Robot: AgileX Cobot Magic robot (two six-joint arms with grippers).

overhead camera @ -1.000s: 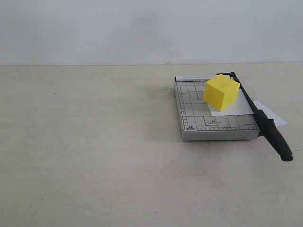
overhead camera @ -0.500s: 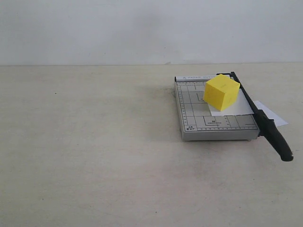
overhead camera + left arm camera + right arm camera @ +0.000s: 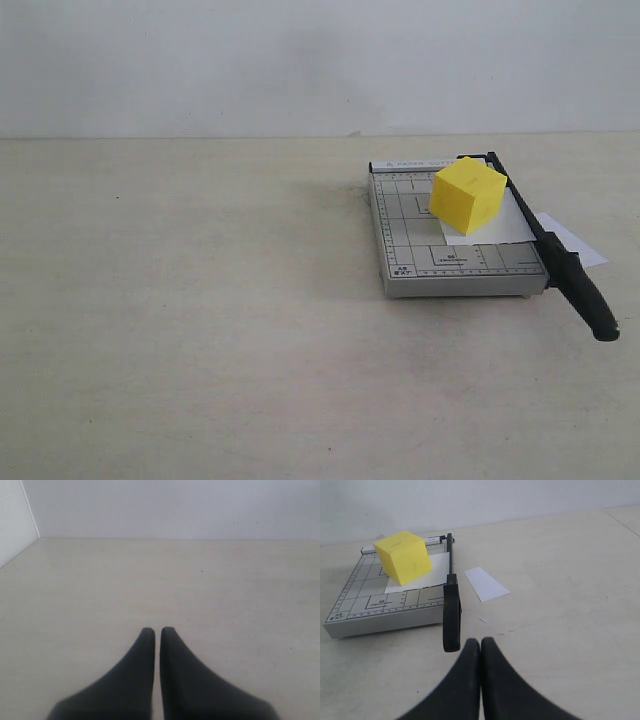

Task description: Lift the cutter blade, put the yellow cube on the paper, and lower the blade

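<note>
The cube (image 3: 467,195) is seen seated on the paper (image 3: 495,228), blade (image 3: 560,260) lowered alongside. Its handle is pointed at the right fingers (image 3: 462,680), clenched empty just behind it; the left fingers (image 3: 135,680), likewise clenched, are placed well apart.

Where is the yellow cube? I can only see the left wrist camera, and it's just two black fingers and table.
Observer: The yellow cube sits on the paper, on top of the grey board, over on the right of the exterior view.
Operator: Is the chopper arm up or down?
Observer: Down. The cutter blade lies flat along the board's right edge, with its handle sticking out past the front.
Operator: Is the other hand holding it?
Observer: No. The right gripper is shut on nothing and is not touching the handle.
</note>
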